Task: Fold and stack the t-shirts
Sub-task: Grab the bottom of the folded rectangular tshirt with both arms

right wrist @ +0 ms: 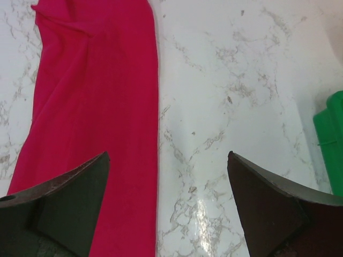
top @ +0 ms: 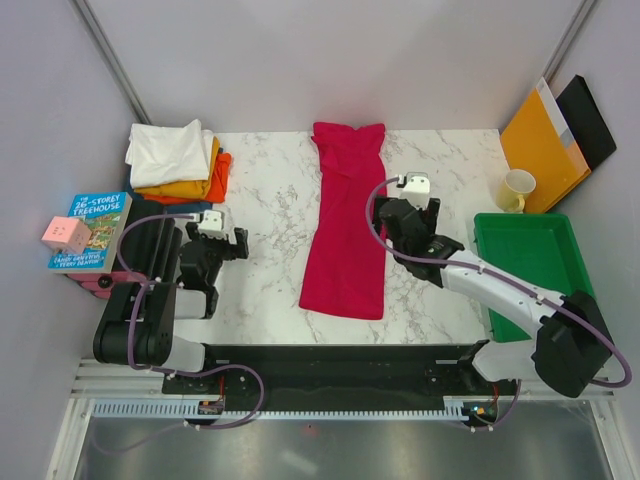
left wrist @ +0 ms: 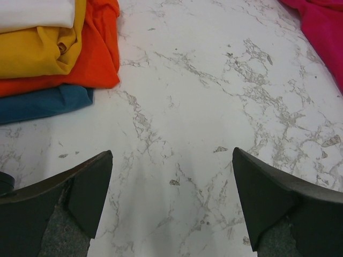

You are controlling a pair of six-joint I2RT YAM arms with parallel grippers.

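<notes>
Right now the red t-shirt (top: 345, 225) lies in the middle of the surface (top: 265, 190). It is folded into one long strip that runs from the far edge toward the arms. Its sleeves look tucked in at the far end, though the folds there are hard to make out. The stack (top: 178, 160) of folded shirts sits in the far left corner — white on top, then yellow, orange, and blue at the bottom.

The left fingers (left wrist: 80, 187) are spread wide with nothing between them. They hang over bare surface, near the stack and well apart from the red shirt. The right fingers (right wrist: 64, 187) are spread wide too and hold nothing. They hang at the strip's right edge, with one finger over the red cloth.

The shirt is soft, light and floppy. It will sag wherever it is lifted, and a pinch at just one spot would likely let the folds slip open. So I think the best hold is at the near end — one corner for each arm, pinching all the layers together. The marble looks smooth, so the cloth may slide if it is dragged.
</notes>
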